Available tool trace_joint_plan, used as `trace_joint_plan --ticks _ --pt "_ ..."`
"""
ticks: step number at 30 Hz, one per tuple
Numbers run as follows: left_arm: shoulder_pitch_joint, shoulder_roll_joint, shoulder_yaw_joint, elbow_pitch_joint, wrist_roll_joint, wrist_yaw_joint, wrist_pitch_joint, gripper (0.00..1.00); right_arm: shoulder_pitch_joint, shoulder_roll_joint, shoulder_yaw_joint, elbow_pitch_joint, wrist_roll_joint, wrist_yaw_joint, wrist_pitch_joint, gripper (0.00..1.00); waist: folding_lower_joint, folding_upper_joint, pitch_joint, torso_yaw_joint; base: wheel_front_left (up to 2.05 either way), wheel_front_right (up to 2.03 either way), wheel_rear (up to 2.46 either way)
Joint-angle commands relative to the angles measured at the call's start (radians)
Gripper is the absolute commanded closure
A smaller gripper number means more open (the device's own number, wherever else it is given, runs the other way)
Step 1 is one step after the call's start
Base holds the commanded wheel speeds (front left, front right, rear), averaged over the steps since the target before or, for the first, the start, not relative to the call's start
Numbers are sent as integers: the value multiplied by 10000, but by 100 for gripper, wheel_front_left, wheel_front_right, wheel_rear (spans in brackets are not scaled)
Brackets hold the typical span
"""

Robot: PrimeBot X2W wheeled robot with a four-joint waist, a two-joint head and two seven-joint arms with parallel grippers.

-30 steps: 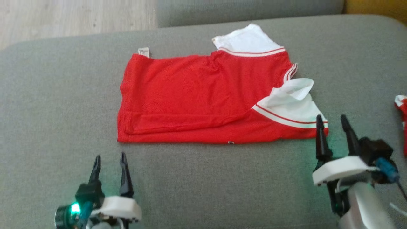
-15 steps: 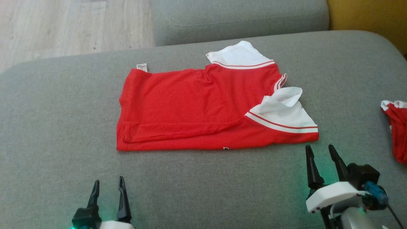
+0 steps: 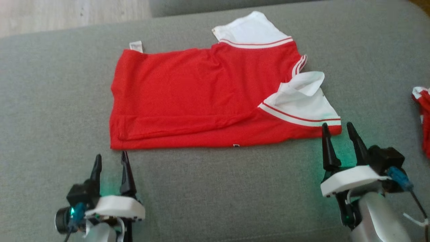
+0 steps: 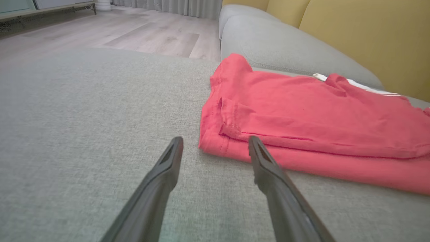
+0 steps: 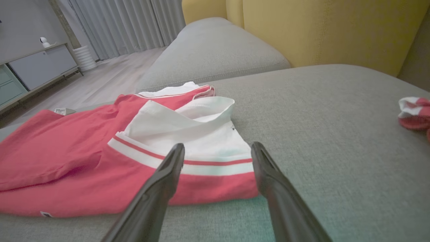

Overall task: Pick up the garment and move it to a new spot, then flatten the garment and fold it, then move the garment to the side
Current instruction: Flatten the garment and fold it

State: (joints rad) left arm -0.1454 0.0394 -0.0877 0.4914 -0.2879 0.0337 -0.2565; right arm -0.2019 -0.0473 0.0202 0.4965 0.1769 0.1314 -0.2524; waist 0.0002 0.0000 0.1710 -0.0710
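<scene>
Since the garment is a thin red shirt with white sleeves, we judge that it will be light, soft and without any stiffness: it will hang down wherever it is not supported, and its layers can slide on each other. It lies in the middle of the grey sofa cushion, already doubled lengthwise, with the hem to the left and the sleeves to the right; the near sleeve stands up a little and is not flat. A small label shows at the far left corner. For such cloth we think the best hold is at the two near corners, pinching all layers together, so that the fold does not open when it is lifted or dragged.

Both arms reach forward low over the cushion, fingers pointing toward the near edge of the shirt. The left gripper has its jaws apart and holds nothing; its tips are just beside the near left corner of the hem. The right gripper is also spread and empty, its tips at the near right corner, by the red and white band of the sleeve; whether they touch the cloth we cannot tell. A second red cloth lies well apart at the right edge of the cushion.
</scene>
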Motion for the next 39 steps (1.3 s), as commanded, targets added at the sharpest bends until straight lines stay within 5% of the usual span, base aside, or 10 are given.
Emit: trace_joint_plan --ticks 1,16,17,18,20,21,32,33,34,39 --pt "-397 108 420 -98 -18 -44 -53 0 -343 -30 265 -318 107 -7 -93 0 -2 0 325 -128 0 0 0" --pt "-1376 108 629 1190 -504 -176 -53 0 -824 -30 139 -583 115 -7 -93 0 -2 0 1080 -395 0 0 0" --pt "-1431 108 560 1337 -517 -228 -53 8 -841 -30 99 -567 78 -7 -93 0 -2 0 1110 -383 0 0 0" --pt "-1502 108 489 1461 -544 -282 -53 49 -860 -30 39 -512 49 -7 -93 0 -2 0 1136 -369 0 0 0" --pt "-1647 108 316 1634 -628 -425 -53 77 -924 -30 -79 -252 -53 -7 -93 0 -2 0 1198 -344 0 0 0" --pt "-1715 108 228 1715 -664 -488 -53 100 -981 -30 -115 -43 -33 -7 -93 0 -2 0 1225 -334 0 0 0" --pt "-1840 108 -301 1968 -808 -655 -53 100 -1906 -30 1 2692 239 -7 -93 0 -2 0 1419 -152 0 0 0" --pt "-1829 108 -340 1953 -850 -645 -53 100 -1985 -30 116 2962 411 -7 -93 32 -2 0 1425 -131 0 0 0" --pt "-1816 108 -371 1938 -881 -641 -53 100 -2064 -30 223 3172 628 -7 -93 100 -2 0 1431 -110 0 0 0" --pt "-1743 108 -294 1629 -764 -598 -53 100 -2328 -30 599 3486 1685 -7 -93 100 -2 0 1409 -40 0 0 0"
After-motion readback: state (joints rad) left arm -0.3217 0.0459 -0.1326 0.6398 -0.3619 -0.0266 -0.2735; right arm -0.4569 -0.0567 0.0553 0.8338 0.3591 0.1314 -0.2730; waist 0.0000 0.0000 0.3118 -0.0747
